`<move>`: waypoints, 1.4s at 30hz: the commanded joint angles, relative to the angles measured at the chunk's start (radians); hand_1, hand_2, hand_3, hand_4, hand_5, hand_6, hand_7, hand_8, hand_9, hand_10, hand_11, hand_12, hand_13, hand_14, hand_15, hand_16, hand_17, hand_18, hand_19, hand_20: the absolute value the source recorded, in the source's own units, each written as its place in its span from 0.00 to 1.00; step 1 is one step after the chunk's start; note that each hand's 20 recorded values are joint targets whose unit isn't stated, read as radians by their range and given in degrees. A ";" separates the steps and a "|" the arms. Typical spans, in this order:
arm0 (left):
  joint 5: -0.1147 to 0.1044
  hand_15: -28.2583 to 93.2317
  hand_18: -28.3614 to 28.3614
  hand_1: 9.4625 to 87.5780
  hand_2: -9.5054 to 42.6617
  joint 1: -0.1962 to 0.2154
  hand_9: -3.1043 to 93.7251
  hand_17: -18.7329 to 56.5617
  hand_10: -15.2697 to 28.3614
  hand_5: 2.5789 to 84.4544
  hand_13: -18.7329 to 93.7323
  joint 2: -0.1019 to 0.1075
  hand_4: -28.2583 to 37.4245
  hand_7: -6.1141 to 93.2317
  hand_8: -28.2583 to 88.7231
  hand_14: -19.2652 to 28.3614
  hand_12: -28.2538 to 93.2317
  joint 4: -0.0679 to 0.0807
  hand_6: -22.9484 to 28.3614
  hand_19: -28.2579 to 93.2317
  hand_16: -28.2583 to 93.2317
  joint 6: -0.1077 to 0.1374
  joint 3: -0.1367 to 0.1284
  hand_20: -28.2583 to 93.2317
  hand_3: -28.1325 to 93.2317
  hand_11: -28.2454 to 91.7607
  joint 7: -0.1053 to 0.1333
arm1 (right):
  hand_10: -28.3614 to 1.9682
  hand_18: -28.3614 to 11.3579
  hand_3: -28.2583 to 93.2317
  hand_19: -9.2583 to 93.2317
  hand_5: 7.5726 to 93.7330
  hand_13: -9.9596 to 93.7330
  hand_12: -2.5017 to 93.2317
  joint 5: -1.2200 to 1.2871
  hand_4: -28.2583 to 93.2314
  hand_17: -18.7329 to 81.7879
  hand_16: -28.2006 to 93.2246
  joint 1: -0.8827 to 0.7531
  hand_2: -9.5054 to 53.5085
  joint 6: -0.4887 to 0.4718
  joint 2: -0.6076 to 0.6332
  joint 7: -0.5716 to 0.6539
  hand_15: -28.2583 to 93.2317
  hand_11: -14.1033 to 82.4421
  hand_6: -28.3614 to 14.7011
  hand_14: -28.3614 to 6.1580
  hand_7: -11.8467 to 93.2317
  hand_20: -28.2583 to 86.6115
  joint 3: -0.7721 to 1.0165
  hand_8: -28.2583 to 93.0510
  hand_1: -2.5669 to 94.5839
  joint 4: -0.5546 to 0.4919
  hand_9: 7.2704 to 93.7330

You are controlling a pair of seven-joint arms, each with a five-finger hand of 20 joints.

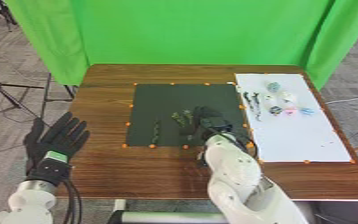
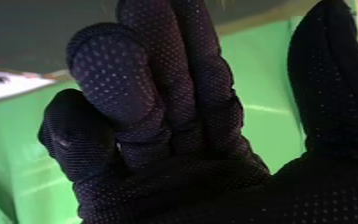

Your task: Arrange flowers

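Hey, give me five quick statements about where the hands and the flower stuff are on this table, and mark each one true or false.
1. The right hand is over the black mat. True.
2. A green stem lies on the white sheet. False: it lies on the black mat.
3. Something pink lies on the white sheet. True.
4. The white sheet is on the left of the black mat. False: it is on the right.
5. The left hand is open, left of the black mat. True.
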 commanded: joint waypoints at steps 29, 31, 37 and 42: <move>-0.007 0.58 0.74 0.21 0.46 0.021 0.40 0.18 0.70 0.45 0.40 0.012 0.00 0.25 0.15 0.74 0.32 -0.020 0.60 0.56 0.14 -0.042 0.006 0.29 0.82 0.48 0.035 | 0.30 0.19 0.79 1.00 0.69 0.84 0.30 0.029 0.03 0.75 0.50 0.262 0.00 0.053 0.200 0.149 0.74 0.47 0.41 0.48 0.22 0.71 0.094 0.17 0.31 0.335 0.79; -0.011 0.58 0.74 0.21 0.46 0.030 0.40 0.18 0.70 0.45 0.40 0.012 0.00 0.25 0.15 0.74 0.32 -0.023 0.60 0.56 0.14 -0.040 0.000 0.29 0.82 0.48 0.041 | 0.30 0.19 0.79 1.00 0.69 0.84 0.30 0.035 0.03 0.75 0.50 0.270 0.00 0.044 0.188 0.143 0.74 0.47 0.41 0.48 0.22 0.71 0.085 0.17 0.31 0.353 0.79; -0.013 0.59 0.74 0.21 0.47 0.013 0.40 0.18 0.71 0.44 0.40 0.007 0.00 0.25 0.15 0.74 0.32 -0.016 0.60 0.56 0.14 -0.034 0.007 0.29 0.82 0.48 0.024 | 0.27 0.17 0.79 1.00 0.68 0.82 0.30 0.087 0.03 0.73 0.49 0.324 0.00 0.019 0.139 0.172 0.74 0.45 0.41 0.46 0.21 0.71 0.086 0.17 0.32 0.467 0.77; -0.017 0.59 0.74 0.21 0.47 0.006 0.40 0.18 0.71 0.45 0.40 0.014 0.00 0.24 0.15 0.74 0.32 -0.003 0.60 0.56 0.14 -0.066 0.012 0.29 0.82 0.48 0.041 | 0.30 0.17 0.82 1.00 0.67 0.82 0.29 0.178 0.01 0.73 0.49 0.335 0.00 -0.057 0.119 0.178 0.74 0.45 0.42 0.46 0.23 0.71 0.085 0.17 0.35 0.484 0.77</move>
